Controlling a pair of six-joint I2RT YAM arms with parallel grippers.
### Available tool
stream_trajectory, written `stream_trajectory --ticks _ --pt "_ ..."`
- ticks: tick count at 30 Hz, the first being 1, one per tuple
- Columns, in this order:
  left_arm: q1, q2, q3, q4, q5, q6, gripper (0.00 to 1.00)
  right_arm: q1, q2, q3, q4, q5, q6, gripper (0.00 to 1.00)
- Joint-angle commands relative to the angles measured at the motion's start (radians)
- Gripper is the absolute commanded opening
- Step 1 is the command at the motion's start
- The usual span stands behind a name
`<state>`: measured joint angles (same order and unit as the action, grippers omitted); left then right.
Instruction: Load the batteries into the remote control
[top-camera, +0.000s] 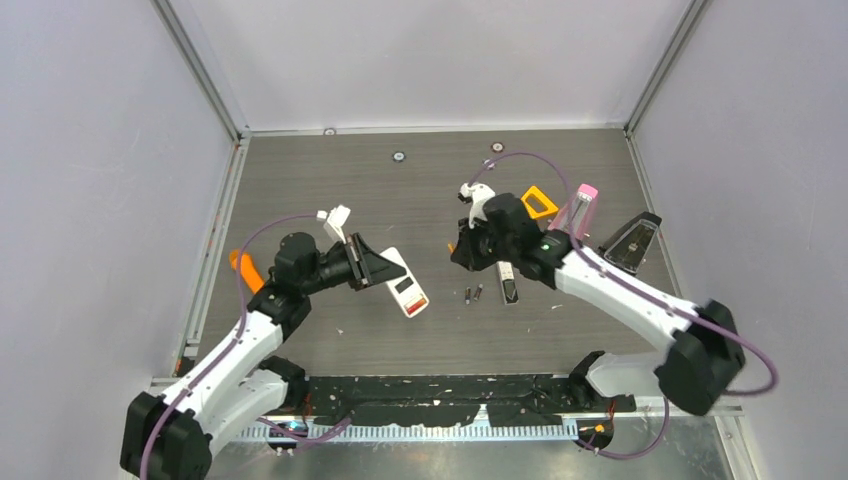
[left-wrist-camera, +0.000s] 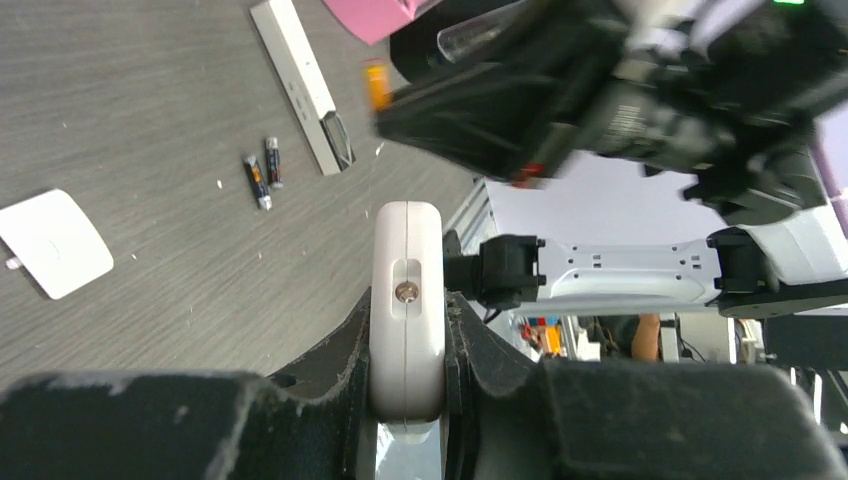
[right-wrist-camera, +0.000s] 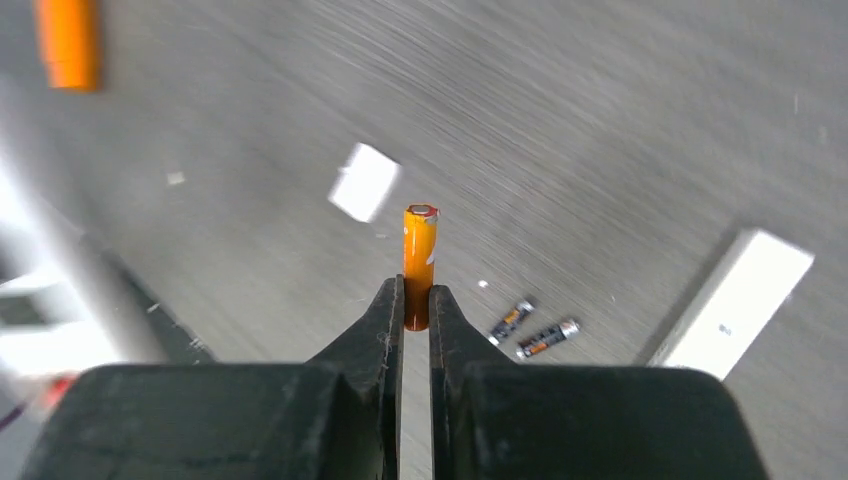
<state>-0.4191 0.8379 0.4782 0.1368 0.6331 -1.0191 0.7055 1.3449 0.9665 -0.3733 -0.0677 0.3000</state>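
At nine o'clock on the dark wood-grain table (top-camera: 330, 180) lies a big orange cone-ended plastic stick (top-camera: 245, 270), no part of this job. Right of it, the left gripper (left-wrist-camera: 408, 308) is clamped on the flat white plastic remote control (top-camera: 406, 287). It holds the remote by its two flat faces clear of the table, the free end pointing toward four o'clock.

Two slim dark grey-black batteries (top-camera: 472, 293) lie loose, side by side, at three o'clock from that end. Above them, at twelve o'clock, the right gripper (right-wrist-camera: 417, 292) is closed on an orange-red cylindrical battery (right-wrist-camera: 420, 255). It pinches the battery by its lower end, most of the length standing past the fingertips. A slim white-and-black remote (top-camera: 508, 290) lies just right of the dark pair.

The step looks like carrying this battery to the held remote. The left arm should keep the bay face steady and turned toward the other arm. The battery should go in parallel to its slot, spring end first and gently, since a grip so near one end may let it pivot.

The top view shows the bay uncovered at the free end, with something orange-red in it. A flat white rounded square piece (left-wrist-camera: 55, 243) on the table may be the cover. The battery's polarity marks are too small to read.
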Motion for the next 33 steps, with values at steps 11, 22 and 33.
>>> stream_trajectory --ticks 11,22,33 --pt "-0.031 0.272 0.101 0.277 0.365 -0.094 0.0 0.128 -0.468 0.03 -0.115 -0.306 -0.55 0.05" --pt "-0.13 0.474 0.098 0.666 0.463 -0.293 0.0 0.488 -0.27 0.352 -0.514 0.03 -0.623 0.05" --pt "-0.156 0.549 0.093 0.722 0.487 -0.351 0.0 0.596 -0.099 0.467 -0.664 0.203 -0.621 0.06"
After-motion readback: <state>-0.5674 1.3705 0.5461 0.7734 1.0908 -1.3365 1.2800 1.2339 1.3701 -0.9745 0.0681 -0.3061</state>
